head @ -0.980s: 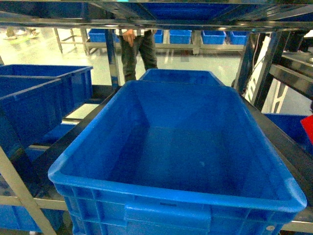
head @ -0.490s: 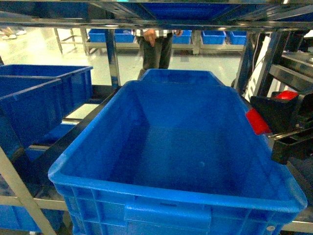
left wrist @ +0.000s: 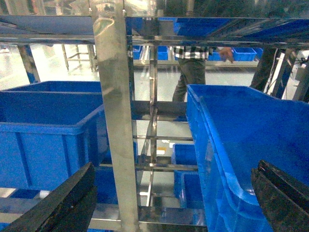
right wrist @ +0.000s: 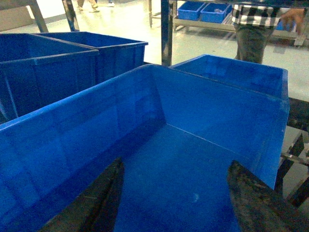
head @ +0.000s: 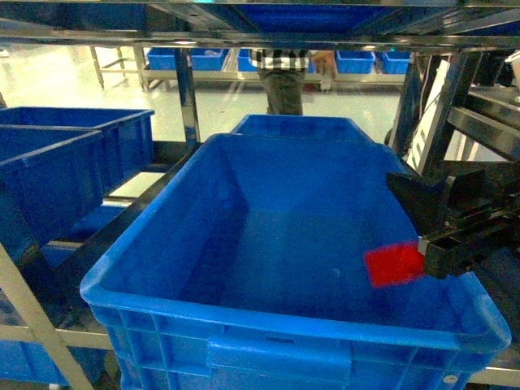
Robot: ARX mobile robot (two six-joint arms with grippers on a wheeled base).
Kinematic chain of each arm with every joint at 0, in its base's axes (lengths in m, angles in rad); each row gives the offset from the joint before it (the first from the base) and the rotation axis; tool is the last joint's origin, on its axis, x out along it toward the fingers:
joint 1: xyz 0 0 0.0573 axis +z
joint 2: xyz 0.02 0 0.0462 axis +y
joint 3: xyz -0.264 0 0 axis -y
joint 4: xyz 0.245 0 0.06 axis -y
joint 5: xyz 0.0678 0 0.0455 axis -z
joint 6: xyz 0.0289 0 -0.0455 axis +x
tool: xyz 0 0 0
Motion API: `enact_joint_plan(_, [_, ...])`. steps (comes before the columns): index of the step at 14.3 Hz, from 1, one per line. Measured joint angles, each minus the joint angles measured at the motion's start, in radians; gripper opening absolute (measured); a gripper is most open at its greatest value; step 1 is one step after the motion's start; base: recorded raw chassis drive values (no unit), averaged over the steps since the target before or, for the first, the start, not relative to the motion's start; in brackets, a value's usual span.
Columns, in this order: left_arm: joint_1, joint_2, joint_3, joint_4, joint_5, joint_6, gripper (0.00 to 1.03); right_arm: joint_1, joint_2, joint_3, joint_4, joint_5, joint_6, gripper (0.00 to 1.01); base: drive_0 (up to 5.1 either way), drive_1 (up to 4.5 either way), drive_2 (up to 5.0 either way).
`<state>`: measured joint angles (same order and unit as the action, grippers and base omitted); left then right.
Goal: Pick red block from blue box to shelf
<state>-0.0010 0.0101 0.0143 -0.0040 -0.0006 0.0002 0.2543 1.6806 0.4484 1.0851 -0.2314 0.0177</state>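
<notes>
Operator, your large blue crate (head: 292, 244) sits on the shelf (head: 187, 89) with a bare floor, flanked by further blue crates (head: 73, 162). Your right end effector (head: 431, 256) reaches over the crate's right rim; the red block (head: 394, 264) hangs at its tip above the interior, though the wrist view shows wide-spread fingers (right wrist: 91, 203) with nothing between. Your left end effector (left wrist: 169, 203) stands wide open, empty.

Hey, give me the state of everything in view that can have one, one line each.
red block, blurred, over the large crate's inside at the right gripper's tip; contact unclear.
right gripper, open, nothing between its fingers.
left gripper, open, empty.
large crate, on the shelf, open-topped, floor bare in the right wrist view.
</notes>
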Motion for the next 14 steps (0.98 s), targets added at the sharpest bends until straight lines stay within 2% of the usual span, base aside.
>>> enact_joint_plan(3, [0.000,0.000,0.000,0.000,0.000,0.000,0.98,-0.027,-0.044,-0.065,0.008,-0.062,-0.018,0.98,0.0,0.00,0.0])
enact_joint_plan(5, [0.000,0.000,0.000,0.000,0.000,0.000,0.98,-0.061,-0.135,-0.111,-0.039,-0.053,-0.018,0.98,0.0,0.00,0.0])
enact_joint_plan(6, [0.000,0.000,0.000,0.000,0.000,0.000,0.98,-0.116,-0.280,-0.161,-0.070,-0.025,-0.018,0.98,0.0,0.00,0.0])
enact_joint_plan(7, [0.000,0.000,0.000,0.000,0.000,0.000,0.98,-0.145,-0.385,-0.204,-0.075,0.010,-0.038,0.98,0.0,0.00,0.0])
enact_joint_plan(9, [0.000,0.000,0.000,0.000,0.000,0.000,0.98,-0.159,-0.579,-0.296,-0.166,0.067,-0.098,0.98,0.0,0.00,0.0])
enact_joint_plan(11, [0.000,0.000,0.000,0.000,0.000,0.000,0.98,-0.163,-0.797,-0.349,-0.323,0.142,-0.109,0.98,0.0,0.00,0.0])
enact_joint_plan(14, [0.000,0.000,0.000,0.000,0.000,0.000,0.98,-0.153,-1.110,-0.363,-0.553,0.258,-0.117,0.98,0.0,0.00,0.0])
